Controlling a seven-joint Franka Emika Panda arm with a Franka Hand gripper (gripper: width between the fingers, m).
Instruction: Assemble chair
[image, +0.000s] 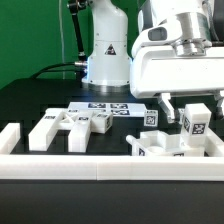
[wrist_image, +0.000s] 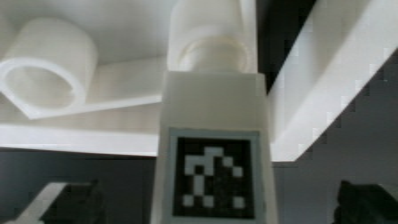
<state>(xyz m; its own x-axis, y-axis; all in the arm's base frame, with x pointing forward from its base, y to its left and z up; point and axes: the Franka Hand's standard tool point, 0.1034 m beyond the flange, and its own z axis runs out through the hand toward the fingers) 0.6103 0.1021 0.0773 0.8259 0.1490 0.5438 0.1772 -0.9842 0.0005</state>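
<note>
Though distant outside, tagged bar (image: 195, 122) (wrist_image: 214, 110) wrist-close.

Green backdrop (image: 30, 35) covers the far side. Black tabletop (image: 25, 100) lies below it. White border rail (image: 90, 166) bounds the near edge.

The robot arm (image: 175, 45) runs off the exterior view's top edge. The border rail (image: 100, 165) hides the base of only the right-hand chair part. In the wrist view the tagged bar (wrist_image: 214, 150) is blurred and cropped.
</note>
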